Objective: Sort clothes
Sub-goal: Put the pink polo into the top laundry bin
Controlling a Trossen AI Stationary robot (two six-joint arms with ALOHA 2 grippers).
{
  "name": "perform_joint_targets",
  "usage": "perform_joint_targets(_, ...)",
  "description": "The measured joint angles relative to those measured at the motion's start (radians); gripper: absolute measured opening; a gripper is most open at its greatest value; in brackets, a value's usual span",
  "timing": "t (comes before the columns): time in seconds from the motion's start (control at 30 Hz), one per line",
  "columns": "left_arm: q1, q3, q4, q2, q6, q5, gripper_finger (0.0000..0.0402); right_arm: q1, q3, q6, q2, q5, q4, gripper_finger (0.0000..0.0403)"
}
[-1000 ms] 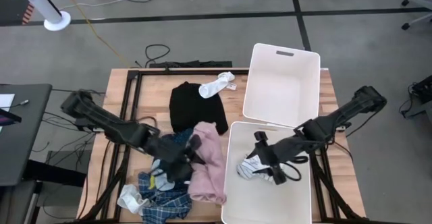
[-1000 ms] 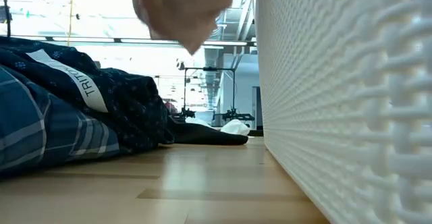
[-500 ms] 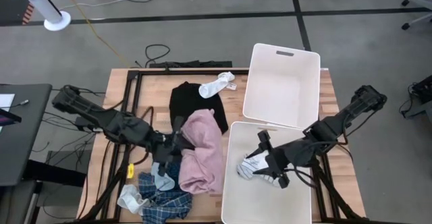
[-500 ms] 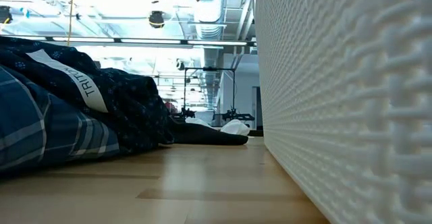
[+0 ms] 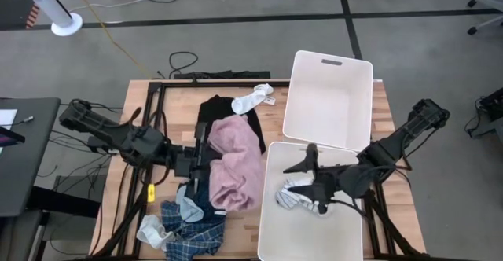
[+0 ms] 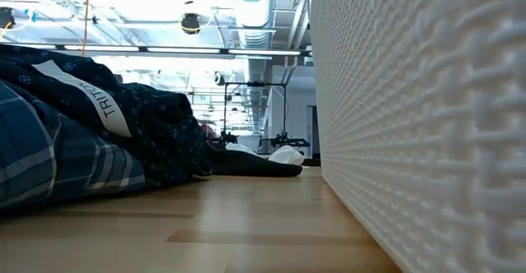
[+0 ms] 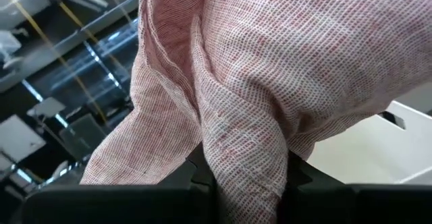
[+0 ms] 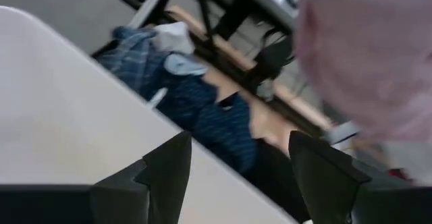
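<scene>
The pink piece (image 5: 234, 165) hangs from my left gripper (image 5: 201, 156), which is shut on it above the table's middle. Below it lie the navy dotted piece (image 5: 198, 196) and the blue plaid shirt (image 5: 192, 231), with a white sock (image 5: 151, 231) at the pile's near left. The black shirt (image 5: 218, 115) and another white sock (image 5: 253, 98) lie flat toward the far edge. My right gripper (image 5: 306, 181) stands open over the near bin (image 5: 271, 237), high above a grey-striped sock (image 5: 292, 198) lying in it. My left gripper pinches a bunched fold of the pink piece (image 7: 246, 173) between its two fingers, several layers thick. The fingers (image 7: 200, 178) lie about level and come from the table's left side. The cloth billows up past the fingers and hangs slack, lifted off the pile.
Two white bins stand on the table's right half: the near one, and a far one (image 5: 292, 123) with nothing showing in it. In the low view the near bin's wall (image 6: 411, 125) fills the right side, with bare wood (image 6: 246, 215) beside the clothes pile (image 6: 74, 158).
My left gripper has risen and drawn toward the far edge, tipping from slanted down to level. The pink piece has come up off the pile with it and left the low view. My right gripper has risen a little and rolled, staying open over the near bin.
</scene>
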Motion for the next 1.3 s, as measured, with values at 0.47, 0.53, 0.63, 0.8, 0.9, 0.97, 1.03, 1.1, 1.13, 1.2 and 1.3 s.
perform_joint_targets(0.47, 0.124, 0.0, -0.008, 0.005, -0.131, 0.141, 0.0057, -0.041, 0.0, -0.422, 0.0, 0.178, 0.414, 0.0265)
perform_joint_targets(0.53, 0.139, 0.0, -0.009, 0.006, -0.138, 0.175, 0.0057, -0.062, 0.0, -0.454, 0.0, 0.161, 0.46, 0.0265)
perform_joint_targets(0.63, 0.158, 0.0, 0.003, 0.005, -0.144, 0.209, 0.0057, -0.103, 0.0, -0.447, 0.0, 0.062, 0.478, 0.0265)
perform_joint_targets(0.8, 0.172, 0.0, -0.002, 0.005, -0.136, 0.232, 0.0057, -0.161, 0.0, -0.402, 0.0, -0.004, 0.474, 0.0267)
perform_joint_targets(0.9, 0.181, 0.0, -0.001, 0.005, -0.134, 0.237, 0.0057, -0.179, 0.0, -0.405, 0.0, -0.01, 0.475, 0.0276)
perform_joint_targets(0.97, 0.188, 0.0, -0.002, 0.005, -0.138, 0.253, 0.0057, -0.185, 0.0, -0.408, 0.0, -0.015, 0.479, 0.0287)
perform_joint_targets(1.03, 0.191, 0.0, -0.003, 0.005, -0.142, 0.265, 0.0057, -0.194, 0.0, -0.405, 0.0, -0.042, 0.482, 0.0301)
perform_joint_targets(1.1, 0.196, 0.0, -0.002, 0.005, -0.144, 0.277, 0.0057, -0.207, 0.0, -0.398, 0.0, -0.068, 0.483, 0.0316)
perform_joint_targets(1.13, 0.199, 0.0, -0.002, 0.006, -0.146, 0.288, 0.0057, -0.214, 0.0, -0.391, 0.0, -0.079, 0.482, 0.0324)
perform_joint_targets(1.2, 0.209, 0.0, 0.01, 0.021, -0.154, 0.313, 0.0057, -0.228, 0.0, -0.381, 0.0, -0.107, 0.482, 0.0338)
perform_joint_targets(1.3, 0.222, 0.0, 0.005, 0.044, -0.177, 0.351, 0.0057, -0.244, 0.0, -0.379, 0.001, -0.148, 0.483, 0.0356)
